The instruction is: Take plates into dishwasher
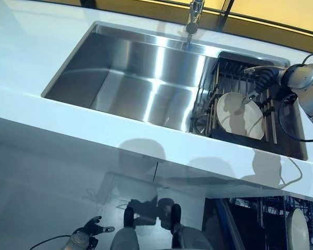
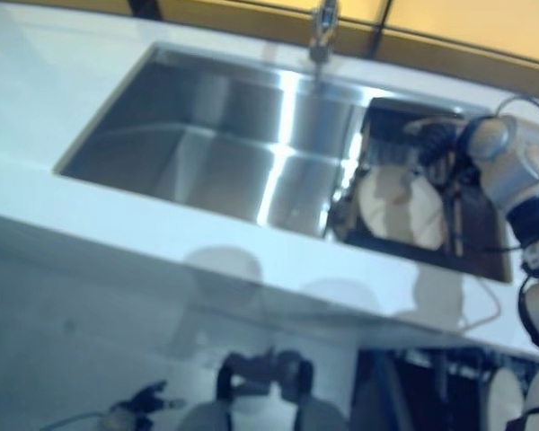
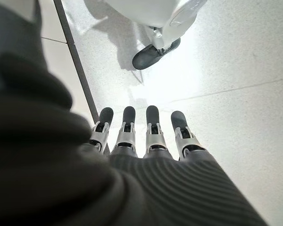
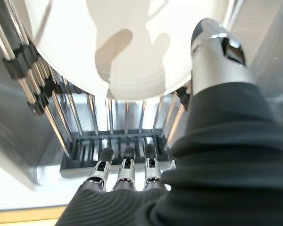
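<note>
Reaching step: right hand (image 4: 132, 176), fingers straight, hovers over the plate (image 1: 241, 115) at frame right; next, grasp its rim.

I count one plate (image 1: 241, 115) in the one rack (image 1: 223, 70) in my one sink (image 1: 130, 78), another plate (image 1: 297, 229) in the dishwasher (image 1: 250, 219) below, and one faucet (image 1: 194, 15).

A drying rack (image 1: 240, 107) is set in the sink's (image 1: 141, 78) right end, a plate (image 1: 241, 115) leaning in it, the faucet (image 1: 194, 15) behind.
</note>
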Robot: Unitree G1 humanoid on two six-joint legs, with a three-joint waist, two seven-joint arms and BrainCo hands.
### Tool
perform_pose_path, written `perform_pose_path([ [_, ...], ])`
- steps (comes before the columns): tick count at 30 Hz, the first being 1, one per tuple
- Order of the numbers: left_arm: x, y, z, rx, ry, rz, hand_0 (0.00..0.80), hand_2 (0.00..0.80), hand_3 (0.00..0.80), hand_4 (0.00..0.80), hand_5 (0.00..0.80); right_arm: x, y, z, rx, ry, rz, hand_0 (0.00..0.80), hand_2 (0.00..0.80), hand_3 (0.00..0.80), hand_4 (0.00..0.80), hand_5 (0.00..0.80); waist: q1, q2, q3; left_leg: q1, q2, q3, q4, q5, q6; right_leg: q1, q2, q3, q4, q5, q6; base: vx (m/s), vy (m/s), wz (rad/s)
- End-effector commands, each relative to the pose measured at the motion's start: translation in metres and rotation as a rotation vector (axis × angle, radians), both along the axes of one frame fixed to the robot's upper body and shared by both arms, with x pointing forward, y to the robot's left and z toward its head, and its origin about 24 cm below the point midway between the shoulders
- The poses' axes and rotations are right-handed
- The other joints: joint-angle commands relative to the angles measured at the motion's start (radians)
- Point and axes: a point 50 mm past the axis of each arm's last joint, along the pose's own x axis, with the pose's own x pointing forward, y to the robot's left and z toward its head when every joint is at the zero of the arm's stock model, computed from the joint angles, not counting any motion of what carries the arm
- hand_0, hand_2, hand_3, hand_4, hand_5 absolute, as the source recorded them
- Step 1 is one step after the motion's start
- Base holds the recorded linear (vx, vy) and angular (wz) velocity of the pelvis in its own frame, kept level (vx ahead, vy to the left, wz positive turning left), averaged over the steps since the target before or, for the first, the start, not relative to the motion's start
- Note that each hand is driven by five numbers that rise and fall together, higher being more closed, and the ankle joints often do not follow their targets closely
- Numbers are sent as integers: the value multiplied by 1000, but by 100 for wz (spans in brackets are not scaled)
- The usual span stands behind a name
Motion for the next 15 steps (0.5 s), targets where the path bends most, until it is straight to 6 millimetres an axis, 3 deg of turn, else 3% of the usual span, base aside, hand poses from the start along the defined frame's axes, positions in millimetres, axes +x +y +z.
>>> perform_pose_path([
  [1, 15, 5, 8, 35, -37, -56, 0, 0, 0, 0, 0, -1, 3, 40, -36, -93, 8, 0, 0, 0, 0, 0, 32, -31, 26, 50, -31, -3, 148, -60, 10, -85, 1, -5, 119, -86, -25, 0, 0, 0],
  [15, 24, -2, 15, -12, -113, -52, 0, 0, 0, 0, 0, 0, -9, 50, -67, -148, -75, 0, 0, 0, 0, 0, 59, 17, 91, -20, -25, -30, 167, -26, 2, -146, 4, -18, 152, -101, -46, 4, -28, 3],
])
